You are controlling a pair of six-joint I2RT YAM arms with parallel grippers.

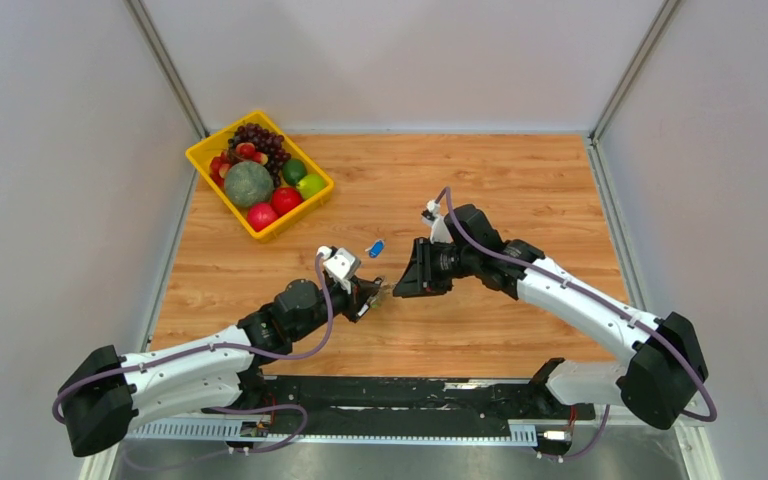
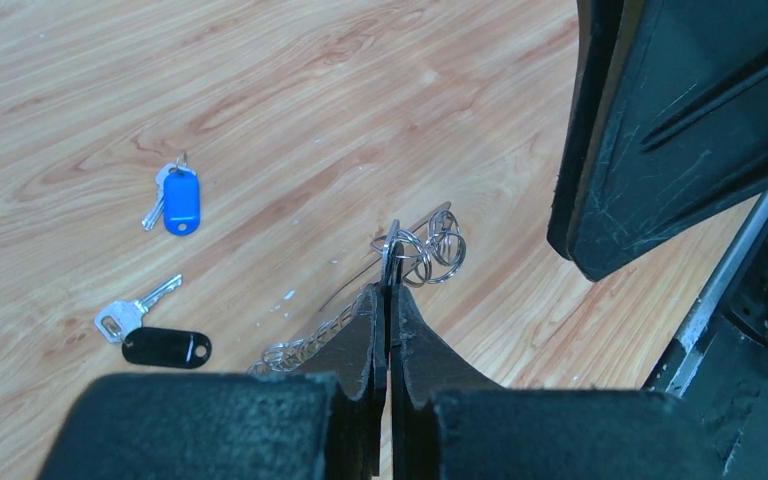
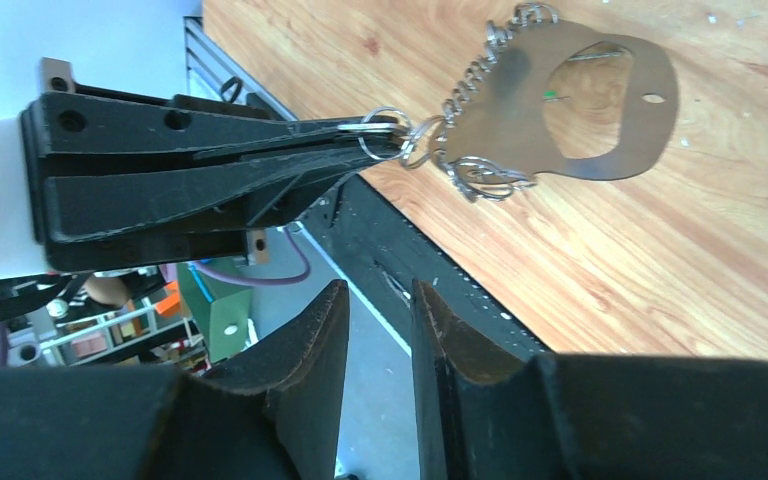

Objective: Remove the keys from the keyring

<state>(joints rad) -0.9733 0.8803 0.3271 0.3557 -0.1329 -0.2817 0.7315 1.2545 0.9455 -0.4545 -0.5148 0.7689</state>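
The left tool (image 2: pixel 388 297) pinches the thin keyring (image 2: pixel 393 248), fully closed; the right tool (image 3: pixel 375 300) stands beside it, partly open and empty; two tagged keys (image 2: pixel 178 198) lie apart on the surface (image 2: pixel 410 90); a sideways pull may twist the ring free.

Recording orange-brown wood grain across the tabletop (image 1: pixel 480 180). Noting a bright blue oblong plastic tag (image 2: pixel 181 202), a glossy black oblong plastic tag (image 2: pixel 165 347), small silver metal keys (image 2: pixel 125 315). Logging silver-grey thin wire keyring loops (image 2: pixel 430 250), a yellow plastic basket (image 1: pixel 257 234).
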